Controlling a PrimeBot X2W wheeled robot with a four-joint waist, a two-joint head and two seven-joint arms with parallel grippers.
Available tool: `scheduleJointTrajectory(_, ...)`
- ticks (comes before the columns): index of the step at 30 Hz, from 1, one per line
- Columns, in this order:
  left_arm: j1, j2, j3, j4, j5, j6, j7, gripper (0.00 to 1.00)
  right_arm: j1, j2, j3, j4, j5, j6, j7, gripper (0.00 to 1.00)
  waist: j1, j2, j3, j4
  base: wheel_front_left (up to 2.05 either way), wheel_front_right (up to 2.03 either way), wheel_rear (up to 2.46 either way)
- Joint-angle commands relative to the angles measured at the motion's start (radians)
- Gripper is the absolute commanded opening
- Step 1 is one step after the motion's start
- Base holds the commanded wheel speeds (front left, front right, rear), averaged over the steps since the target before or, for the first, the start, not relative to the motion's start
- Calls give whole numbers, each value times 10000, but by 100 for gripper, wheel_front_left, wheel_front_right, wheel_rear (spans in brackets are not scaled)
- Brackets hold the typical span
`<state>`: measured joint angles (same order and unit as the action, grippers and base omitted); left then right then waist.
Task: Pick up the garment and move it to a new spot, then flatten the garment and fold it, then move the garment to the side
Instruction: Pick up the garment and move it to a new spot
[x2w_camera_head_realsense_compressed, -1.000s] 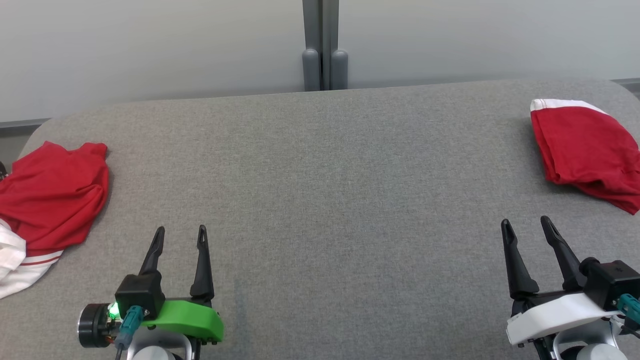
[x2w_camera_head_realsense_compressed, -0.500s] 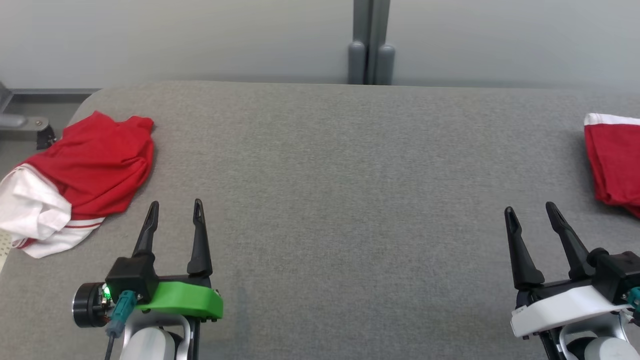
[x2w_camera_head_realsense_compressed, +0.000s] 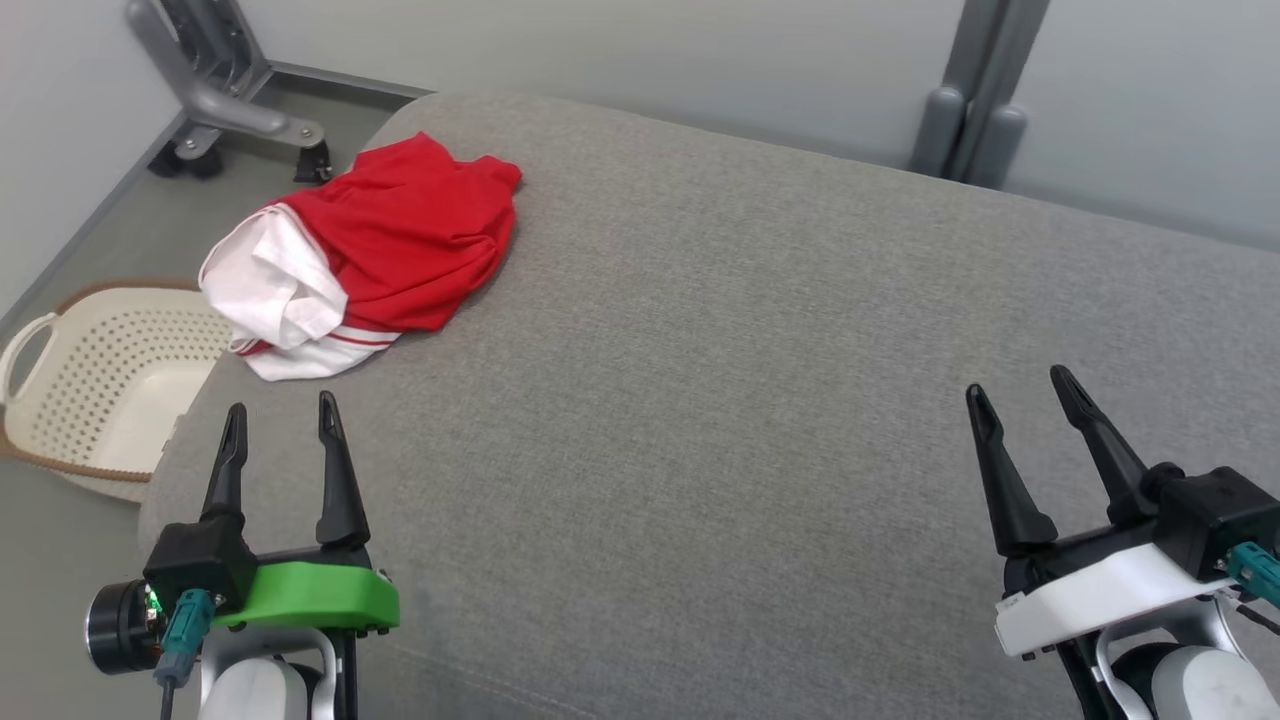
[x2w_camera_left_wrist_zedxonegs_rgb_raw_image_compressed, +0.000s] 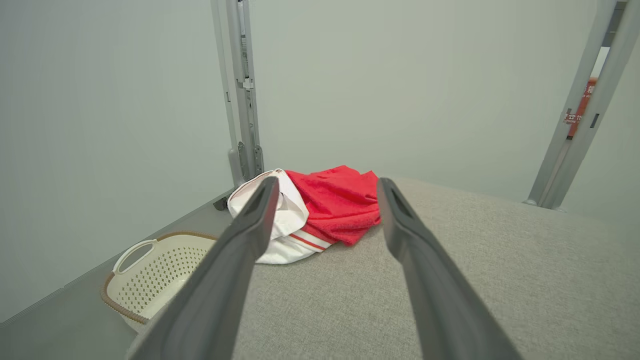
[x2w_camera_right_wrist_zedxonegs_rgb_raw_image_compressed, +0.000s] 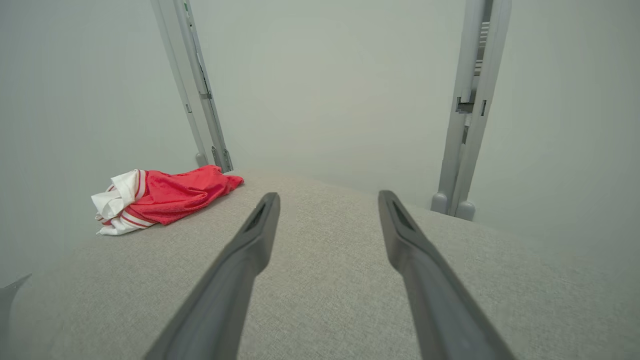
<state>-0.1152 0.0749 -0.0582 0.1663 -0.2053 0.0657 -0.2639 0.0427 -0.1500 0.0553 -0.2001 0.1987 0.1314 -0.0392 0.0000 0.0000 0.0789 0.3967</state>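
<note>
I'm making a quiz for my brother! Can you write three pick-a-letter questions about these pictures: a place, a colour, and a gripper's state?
1. Where is the basket? A) on a chair B) on the floor beside the grey table C) on a shelf
2. The garment's colours? A) red and white B) blue and yellow C) black
3. The left gripper is: A) shut on the garment B) open, empty C) shut, empty
Answers: B, it sits on the floor by the table's edge; A, red cloth, white parts; B, fingers apart, nothing between.
</note>
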Motion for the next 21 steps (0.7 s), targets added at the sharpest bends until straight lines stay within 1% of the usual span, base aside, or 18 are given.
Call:
scheduleJointTrajectory(1, -10, -71, 67, -47, 73, -71, -4, 100, -154, -70, 42, -103, 45, -15, 57, 100, 0, 0, 366, 746, 0, 0, 0)
scheduleJointTrajectory(6, -381, -188, 172, -65, -94, -147, -4, 100, -444, -293, 133, -472, -11, -15, 332, 100, 0, 0, 1175, 784, 0, 0, 0)
scheduleJointTrajectory(10, -934, -241, 13, 284, -472, -318, -4, 100, -803, -619, 117, -938, -69, -15, 679, 100, 0, 0, 2229, 598, 0, 0, 0)
scheduleJointTrajectory(12, -1429, -242, -122, 590, -767, -319, -3, 100, -1006, -855, 78, -1216, -88, -15, 883, 100, 0, 0, 2884, 451, 0, 0, 0)
scheduleJointTrajectory(16, -2705, -248, -559, 1639, -1295, -336, -4, 100, -1358, -1294, -96, -1720, -37, -15, 1236, 100, 0, 0, 4136, 185, 0, 0, 0)
scheduleJointTrajectory(19, -3795, -241, -792, 2891, -1452, -520, -3, 100, -1568, -1586, -86, -1950, 38, -15, 1359, 100, 0, 0, 4861, -85, 0, 0, 0)
scheduleJointTrajectory(21, -4485, -237, -759, 3715, -1488, -643, -4, 100, -1681, -1683, -72, -2016, 70, -15, 1380, 100, 0, 0, 5179, -259, 0, 0, 0)
